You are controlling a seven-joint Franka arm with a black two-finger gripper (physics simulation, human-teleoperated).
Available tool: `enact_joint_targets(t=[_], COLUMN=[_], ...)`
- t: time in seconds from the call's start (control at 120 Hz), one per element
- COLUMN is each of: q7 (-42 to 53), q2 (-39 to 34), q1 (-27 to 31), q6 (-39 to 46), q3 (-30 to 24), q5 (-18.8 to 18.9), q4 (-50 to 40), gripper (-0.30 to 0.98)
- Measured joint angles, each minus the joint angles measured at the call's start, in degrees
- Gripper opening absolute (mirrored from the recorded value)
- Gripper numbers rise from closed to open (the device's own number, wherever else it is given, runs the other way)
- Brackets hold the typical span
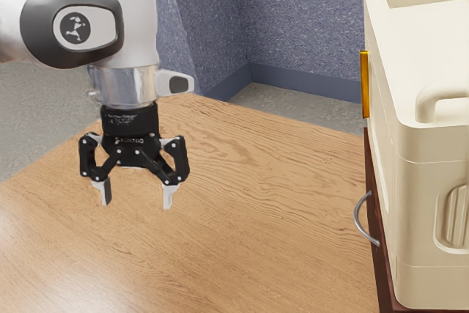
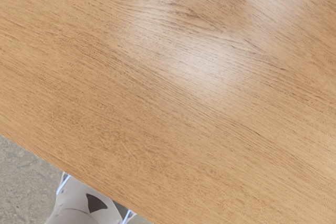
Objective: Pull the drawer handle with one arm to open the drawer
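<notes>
At the exterior view's left, the white arm (image 1: 124, 5) comes in above the wooden table (image 1: 242, 203), with its black gripper (image 1: 137, 204) pointing down. The two fingers stand wide apart, nothing between them, spread along the view's left-right line. In the wrist view the same wood lies below the hand, with grey floor (image 2: 21, 182) past the table's edge and a pale part (image 2: 79, 211), probably of the robot's own base; so the hand looks down at the table, turned away from the work.

The relation that counts is the wide gap from here to the curved metal handle (image 1: 357, 218), well apart from the gripper, across the wood toward the exterior view's right. The handle bows out to the left, toward the arm, from the dark red-brown drawer front (image 1: 382, 262), which looks shut. I judge its long axis to run from far to near, crossing the line of reach. If so, the present spread suits it: one finger could go on the arm's side of the bar, the other between bar and front. The hand must first travel right; how much it must drop I cannot tell.

Farthest right, the cream box (image 1: 432, 144) stands above the drawer, a gold strip (image 1: 364, 84) on its left side. Coming in too high or too deep could knock either; the pull itself should run back left.
</notes>
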Motion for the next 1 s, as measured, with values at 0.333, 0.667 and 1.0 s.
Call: enact_joint_targets(t=[0.333,0.667,1.0], q7=[-21.93,-25.63,-25.85], q2=[-0.11,3.94,12.06], q1=[-3.85,-10.59,-13.21], q6=[13.25,19.86,24.67], q3=[-0.97,-1.13,-2.04], q5=[-1.83,-1.29,-1.43], q4=[2.13,0.99,6.66], gripper=[0.69,0.69,0.69])
